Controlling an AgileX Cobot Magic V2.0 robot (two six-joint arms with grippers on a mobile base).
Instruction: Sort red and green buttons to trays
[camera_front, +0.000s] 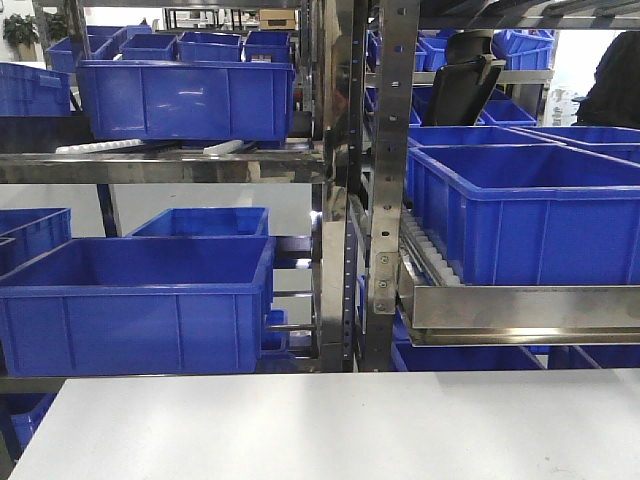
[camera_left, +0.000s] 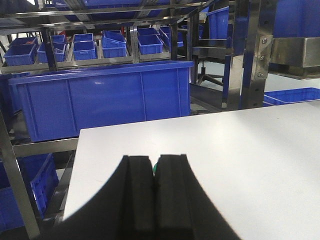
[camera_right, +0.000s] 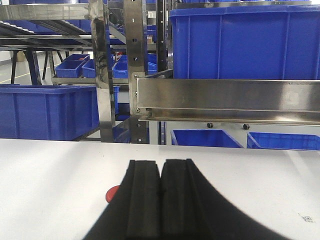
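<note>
In the left wrist view my left gripper (camera_left: 154, 159) is shut, low over the white table (camera_left: 240, 150). A sliver of a green button (camera_left: 155, 167) peeks out between the fingertips; it looks to lie on the table under them. In the right wrist view my right gripper (camera_right: 161, 162) is shut with nothing in it. A red button (camera_right: 113, 193) lies on the table just left of its left finger, half hidden by it. No trays show in any view. The front view shows neither gripper nor any button.
Steel racks (camera_front: 385, 180) with large blue bins (camera_front: 135, 300) stand right behind the table's far edge (camera_front: 330, 375). A steel shelf rail (camera_right: 225, 100) hangs over the far right side. The table's left edge (camera_left: 75, 165) is near my left gripper.
</note>
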